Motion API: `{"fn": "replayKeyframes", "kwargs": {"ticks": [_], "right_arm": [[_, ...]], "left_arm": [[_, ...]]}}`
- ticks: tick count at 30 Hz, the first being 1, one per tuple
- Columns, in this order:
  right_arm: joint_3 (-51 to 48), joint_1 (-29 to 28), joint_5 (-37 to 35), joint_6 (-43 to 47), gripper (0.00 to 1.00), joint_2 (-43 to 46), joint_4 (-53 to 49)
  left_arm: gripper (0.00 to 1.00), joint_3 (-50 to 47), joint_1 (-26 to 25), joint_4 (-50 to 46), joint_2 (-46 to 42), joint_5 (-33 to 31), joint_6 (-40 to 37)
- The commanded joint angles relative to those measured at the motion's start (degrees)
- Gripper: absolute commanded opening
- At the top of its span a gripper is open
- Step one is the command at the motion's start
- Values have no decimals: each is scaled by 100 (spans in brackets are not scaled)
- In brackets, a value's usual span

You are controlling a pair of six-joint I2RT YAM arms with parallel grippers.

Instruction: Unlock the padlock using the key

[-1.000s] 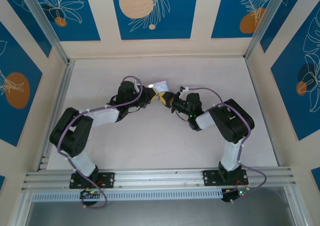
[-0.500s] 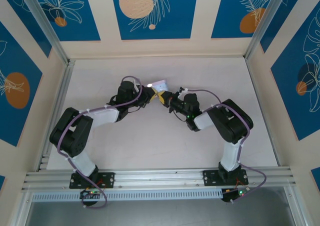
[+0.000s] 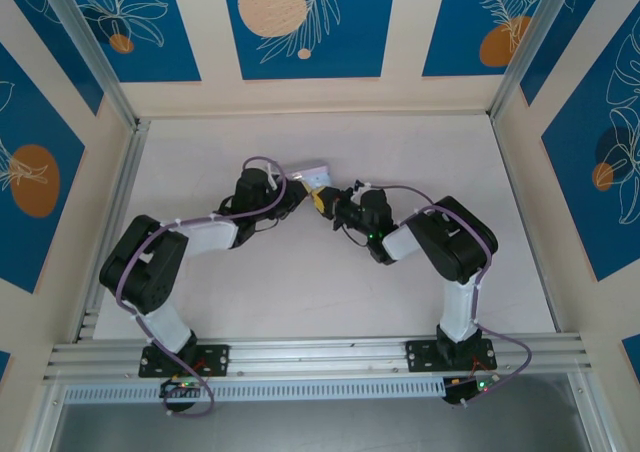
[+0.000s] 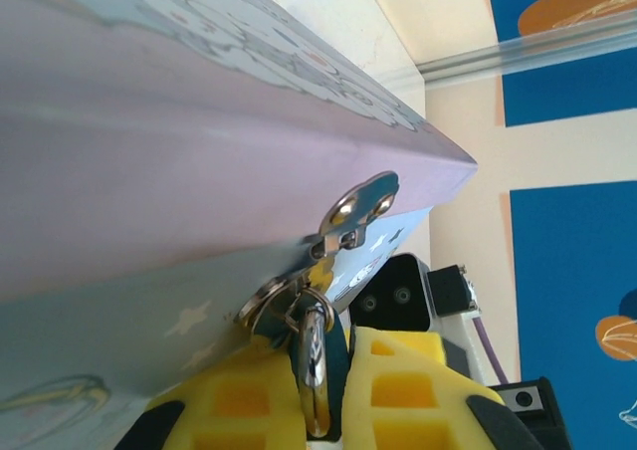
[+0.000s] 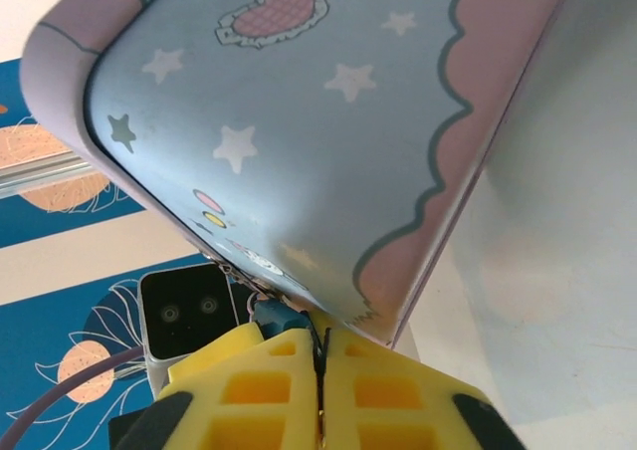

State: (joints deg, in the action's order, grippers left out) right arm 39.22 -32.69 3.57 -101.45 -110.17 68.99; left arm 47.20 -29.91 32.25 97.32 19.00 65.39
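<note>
The tiny teal padlock (image 4: 338, 355) hangs from the hasp (image 4: 363, 204) of a pale blue tin box (image 4: 199, 151). Its silver shackle (image 4: 314, 365) stands between the yellow pads of my left gripper (image 4: 323, 345), which is shut on the padlock. In the right wrist view the padlock's teal body (image 5: 277, 316) sits just left of my right gripper (image 5: 320, 336). That gripper is pressed shut on a thin sliver, the key (image 5: 320, 400), pointing at the box's lower edge. From above, the left gripper (image 3: 303, 194) and right gripper (image 3: 326, 205) meet tip to tip beside the tin box (image 3: 315, 175).
The tin box (image 5: 328, 121) is tilted and close over both sets of fingers. Each wrist camera faces the other: the right one (image 4: 398, 296) and the left one (image 5: 189, 316). Metal rails and patterned walls (image 3: 300, 22) ring the white table (image 3: 300, 272).
The right arm has shifted slightly left. The tin box has shifted slightly left and down with it. The left arm has barely moved.
</note>
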Motion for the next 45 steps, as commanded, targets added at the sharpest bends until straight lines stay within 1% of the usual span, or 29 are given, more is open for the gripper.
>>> {"fn": "replayKeyframes", "kwargs": {"ticks": [1, 4, 7, 8, 12, 16, 19, 21, 22, 25, 26, 29, 31, 34, 37, 40, 45], "right_arm": [[-38, -138, -56, -15, 18, 78, 538], [-179, -64, -43, 12, 38, 142, 543], [-349, -1, -48, 72, 51, 274, 458], [-413, 20, -32, 106, 54, 338, 403], [-710, 111, 55, 319, 61, 687, 28], [-1021, 230, 171, 768, 63, 1256, -670], [-1089, 338, 365, 1312, 63, 1842, -1650], [-994, 406, 536, 1844, 63, 2262, -2580], [-849, 437, 586, 2162, 63, 2534, -3311], [-317, 439, 453, 3357, 65, 3164, -5232], [-131, 434, 418, 3771, 65, 3302, -5716], [410, 415, 269, 4929, 63, 3491, -7019], [774, 323, 34, 5680, 61, 3452, -7811], [1141, 113, -308, 6654, 58, 3369, -8467], [1352, -56, -391, 7414, 50, 3229, -8783], [1535, -175, -386, 7798, 45, 3059, -9012], [1898, -424, -719, 8130, 47, 2738, -9391]], "left_arm": [[0, -208, -384, 294, 188, 875, -409], [0, -281, -381, 440, 287, 866, -382], [0, -273, -384, 452, 348, 866, -409], [0, -273, -379, 446, 359, 868, -429], [0, -229, -378, 327, 394, 859, -577], [0, -242, -373, 288, 446, 843, -674], [0, -240, -357, 266, 490, 877, -677], [0, -212, -349, 199, 485, 901, -685], [0, -211, -342, 181, 490, 912, -674], [0, -113, -330, -43, 482, 953, -685], [0, -74, -329, -117, 481, 964, -710], [0, 29, -322, -316, 490, 1011, -718], [0, 93, -310, -417, 490, 1060, -688], [0, 214, -299, -674, 475, 1126, -685], [0, 349, -293, -909, 464, 1221, -629], [0, 471, -288, -1102, 446, 1285, -577], [0, 638, -273, -1322, 463, 1446, -439]]}}
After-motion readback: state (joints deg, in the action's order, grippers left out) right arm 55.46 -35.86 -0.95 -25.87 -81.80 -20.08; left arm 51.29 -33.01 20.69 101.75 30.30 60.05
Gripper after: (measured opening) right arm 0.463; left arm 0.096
